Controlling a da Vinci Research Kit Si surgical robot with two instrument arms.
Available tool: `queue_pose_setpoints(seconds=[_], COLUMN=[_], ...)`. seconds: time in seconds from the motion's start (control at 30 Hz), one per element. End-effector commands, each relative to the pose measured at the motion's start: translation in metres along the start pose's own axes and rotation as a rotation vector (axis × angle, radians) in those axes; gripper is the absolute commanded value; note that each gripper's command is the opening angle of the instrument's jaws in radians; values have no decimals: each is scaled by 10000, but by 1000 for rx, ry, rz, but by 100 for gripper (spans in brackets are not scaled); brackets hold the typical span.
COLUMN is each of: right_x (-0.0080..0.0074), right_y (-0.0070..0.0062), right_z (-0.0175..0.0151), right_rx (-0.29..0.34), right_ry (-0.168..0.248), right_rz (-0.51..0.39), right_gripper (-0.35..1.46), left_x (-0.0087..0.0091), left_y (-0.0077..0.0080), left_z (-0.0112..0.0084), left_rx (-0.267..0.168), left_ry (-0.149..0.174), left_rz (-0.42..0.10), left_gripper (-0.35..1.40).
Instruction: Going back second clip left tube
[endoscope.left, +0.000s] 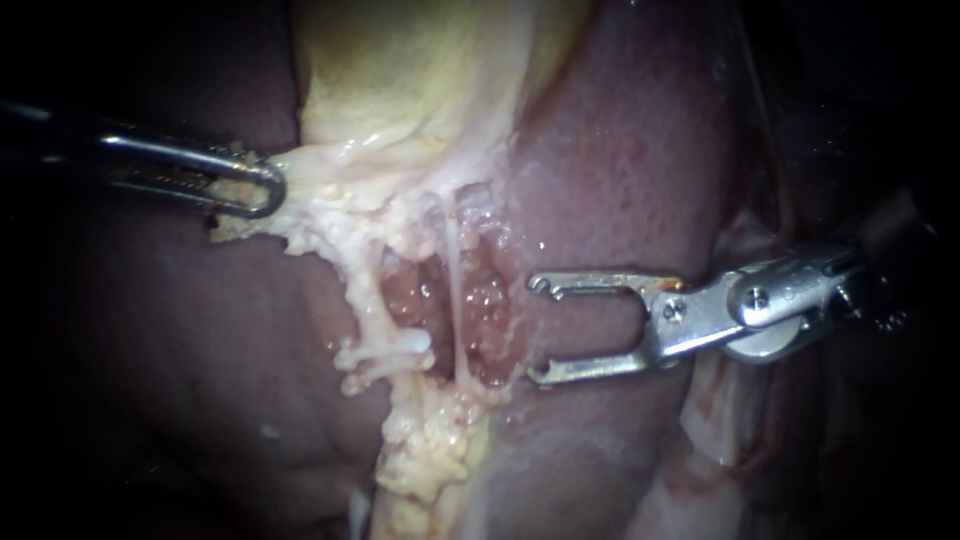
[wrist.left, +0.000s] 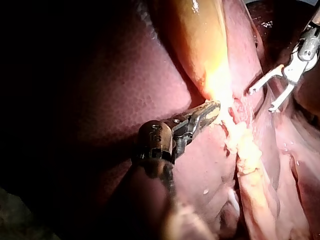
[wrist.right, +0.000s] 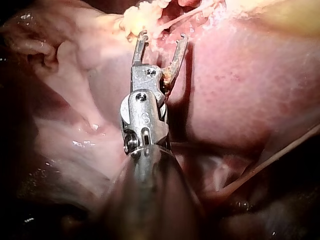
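Left instrument (endoscope.left: 262, 188), upper left: end effector clamped on tissue (endoscope.left: 305, 212). Right instrument (endoscope.left: 536, 330), centre-right: end effector wide, empty, beside tube (endoscope.left: 455, 290).

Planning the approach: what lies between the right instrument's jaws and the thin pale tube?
Only raw, glistening tissue; the right instrument, jaws open, stands short of the tube with nothing else between. The endoscope view shows it.

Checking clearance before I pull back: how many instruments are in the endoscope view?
2. The left instrument has its jaws shut on pale tissue below the gallbladder. The right instrument, jaws open and empty, sits just right of the thin tube. None seems hidden.
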Motion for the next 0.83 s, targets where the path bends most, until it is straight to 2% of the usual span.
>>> queue_pose_setpoints(seconds=[0.03, 0.17, 0.33, 0.47, 0.83], right_x=[0, 0, -2, -2, -2], right_y=[0, 0, 0, 1, 0], right_z=[-1, -4, -7, -8, -9], right_rx=[-1, 0, 0, 0, 0], right_ry=[0, 1, 1, 1, 1], right_rz=[1, 2, 1, 1, 1], right_gripper=[50, 50, 50, 50, 50], left_x=[-2, -9, -9, -10, -10], left_y=[-1, -7, -12, -15, -15], left_z=[6, 34, 54, 61, 61], left_rx=[1, -7, -9, -11, -10], left_ry=[-6, -20, -28, -29, -32], left_rz=[2, 9, 13, 16, 16], left_gripper=[-35, -35, -35, -35, -35])
